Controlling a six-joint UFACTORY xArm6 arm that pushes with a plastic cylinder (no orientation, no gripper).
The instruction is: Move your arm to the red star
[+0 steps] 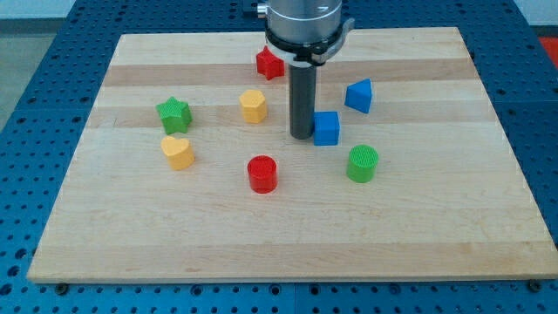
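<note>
Nearest the view's bottom a red cylinder (261, 174) is seen on the surface (436, 235), with my tip (302, 136) set just left of a blue cube (326, 128), the red star (268, 63) lying toward the top, partly hidden behind the arm.

I see a pale wooden tabletop (288, 235) with darker grain bands, lying on a blue perforated base (26, 52) dotted with holes. Even, soft light falls everywhere. A grey strip shows top left.
</note>
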